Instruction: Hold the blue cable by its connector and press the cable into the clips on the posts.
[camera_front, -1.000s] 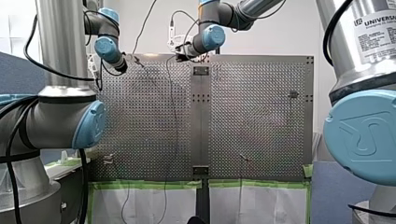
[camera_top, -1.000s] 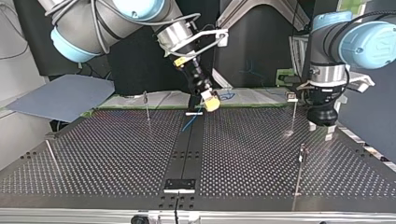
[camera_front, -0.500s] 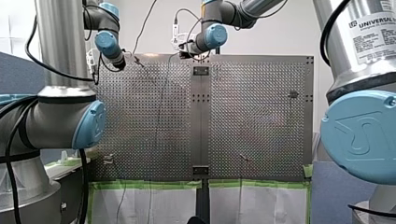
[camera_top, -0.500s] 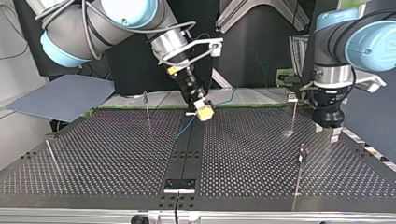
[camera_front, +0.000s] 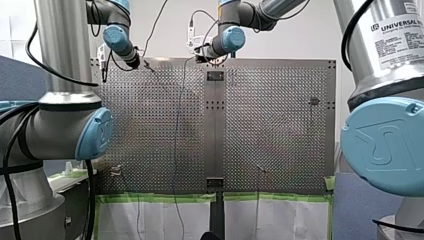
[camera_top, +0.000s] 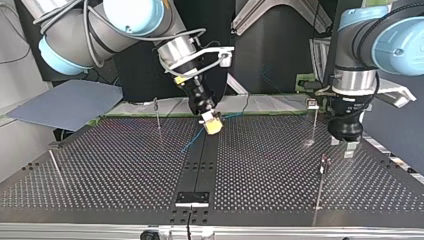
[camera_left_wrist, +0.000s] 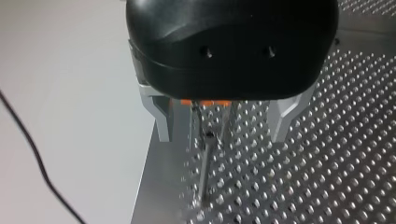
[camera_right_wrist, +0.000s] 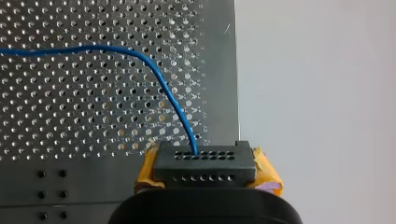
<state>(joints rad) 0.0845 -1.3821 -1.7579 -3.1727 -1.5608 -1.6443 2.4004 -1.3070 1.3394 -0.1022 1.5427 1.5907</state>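
Both arms are silver tubes with pale blue joint caps (camera_front: 95, 132); my right arm (camera_front: 365, 67) carries a white maker's label (camera_front: 395, 40) and an embossed cap logo (camera_front: 385, 145), my left arm (camera_front: 60, 50) loose black cables (camera_front: 90, 200). My left gripper (camera_left_wrist: 222, 140) has a rounded black housing, metal jaws and an orange strip; my right gripper (camera_right_wrist: 205, 169) shows yellow pads (camera_right_wrist: 267, 175).

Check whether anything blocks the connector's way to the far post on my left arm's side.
Nothing visible does: only perforated table and the loose blue cable lie between the connector in my right end effector and that post.
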